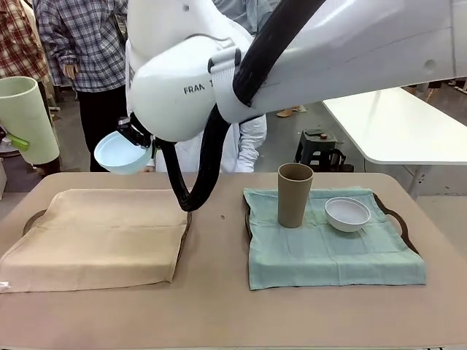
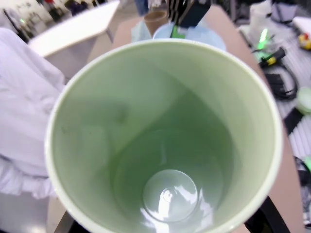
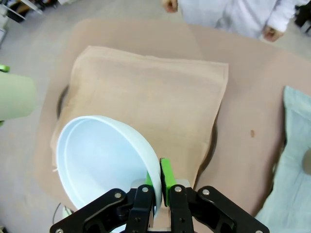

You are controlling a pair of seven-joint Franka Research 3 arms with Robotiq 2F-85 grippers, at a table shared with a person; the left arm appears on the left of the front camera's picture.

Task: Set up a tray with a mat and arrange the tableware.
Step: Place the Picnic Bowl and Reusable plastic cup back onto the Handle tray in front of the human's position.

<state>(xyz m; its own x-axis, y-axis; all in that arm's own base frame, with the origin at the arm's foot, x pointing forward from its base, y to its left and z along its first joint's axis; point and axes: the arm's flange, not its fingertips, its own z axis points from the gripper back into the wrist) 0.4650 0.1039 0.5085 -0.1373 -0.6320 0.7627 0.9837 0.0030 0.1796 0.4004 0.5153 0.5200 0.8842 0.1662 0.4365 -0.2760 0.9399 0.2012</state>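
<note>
The right tool (image 3: 155,189) pinches the rim of the small round light blue bowl (image 1: 120,153) between its green pads (image 3: 167,177), holding it tilted in the air above the far edge of the beige cloth mat (image 1: 98,233). That mat covers the dark tray (image 1: 33,216) on the left half of the tan counter (image 1: 219,306); from the right wrist view the bowl hangs over the mat's near corner.

The tall pale green handleless cup (image 1: 25,117) is held up off the counter at the far left, with a green pad (image 1: 18,142) pressed against its wall, so the left tool is clenched on it. In the left wrist view the cup's open mouth faces the camera and its glossy bottom shows.

On the right half, a pale green cloth mat (image 1: 328,251) lies over a second dark tray (image 1: 398,219). The tall brown handleless cup (image 1: 294,193) stands upright on the far part of this mat, and the small round white bowl (image 1: 347,213) sits just beside it, apart from it.

A person in a white coat (image 3: 243,14) stands at the far side of the counter.
</note>
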